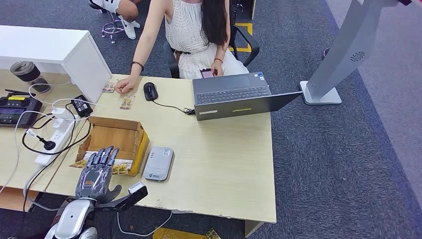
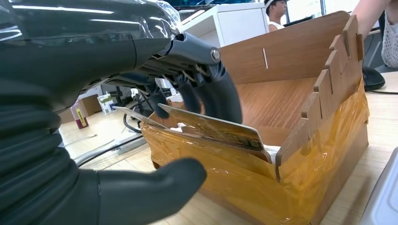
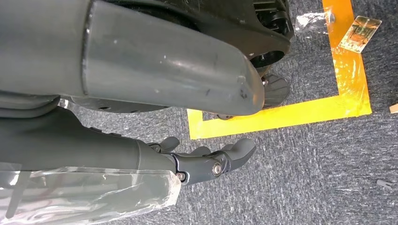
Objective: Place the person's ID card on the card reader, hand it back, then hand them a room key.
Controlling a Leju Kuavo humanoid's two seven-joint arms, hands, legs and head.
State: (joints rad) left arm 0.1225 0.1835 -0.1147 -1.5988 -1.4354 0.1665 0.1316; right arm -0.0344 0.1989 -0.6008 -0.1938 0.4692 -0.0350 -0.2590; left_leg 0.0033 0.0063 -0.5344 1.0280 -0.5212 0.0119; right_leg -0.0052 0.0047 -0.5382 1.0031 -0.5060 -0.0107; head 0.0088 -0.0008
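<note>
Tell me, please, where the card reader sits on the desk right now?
In the head view the card reader lies flat near the desk's front edge, just right of the cardboard box over which the left hand reaches.

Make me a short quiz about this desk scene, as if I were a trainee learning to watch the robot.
1. True or false: the left hand reaches over the cards at the near end of the cardboard box.
2. What lies just right of the box: A laptop, B card reader, C mouse?
3. Fill in: the person's hand rests on the table near the ____.

Key: 1 true. 2 B, the card reader. 3 mouse.
</note>
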